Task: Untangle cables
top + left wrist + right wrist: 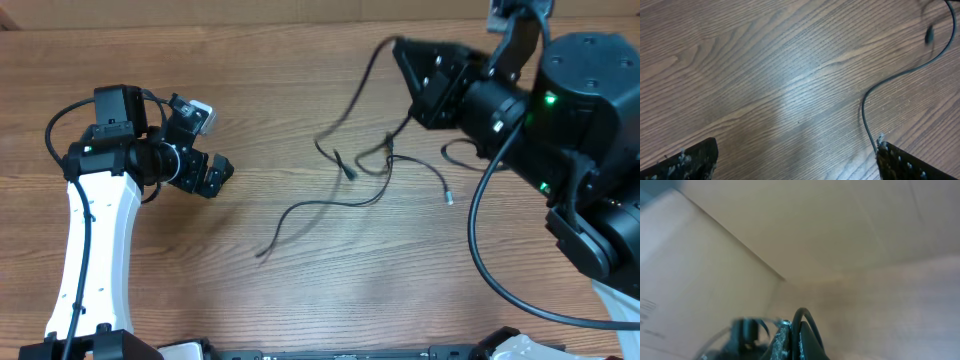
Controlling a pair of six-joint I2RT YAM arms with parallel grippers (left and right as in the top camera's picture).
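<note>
Several thin black cables (pixel 385 160) lie tangled at mid-table. One strand (pixel 300 205) trails left to a loose end near the front, and small plugs (pixel 349 172) lie beside the knot. My right gripper (pixel 400 48) is raised at the back and is shut on a cable strand (pixel 368 78) that hangs down to the tangle. In the right wrist view a cable loop (pixel 801 317) is pinched between the shut fingers (pixel 792 332). My left gripper (pixel 218 174) is open and empty, left of the cables. In the left wrist view (pixel 795 150) a cable (pixel 867 100) runs past its right finger.
The wooden table (pixel 300 300) extends toward the front. A cardboard wall (pixel 715 255) stands behind the table. The right arm's bulky black body (pixel 580 110) fills the right side. A thick fixed black wire (pixel 480 250) loops from it.
</note>
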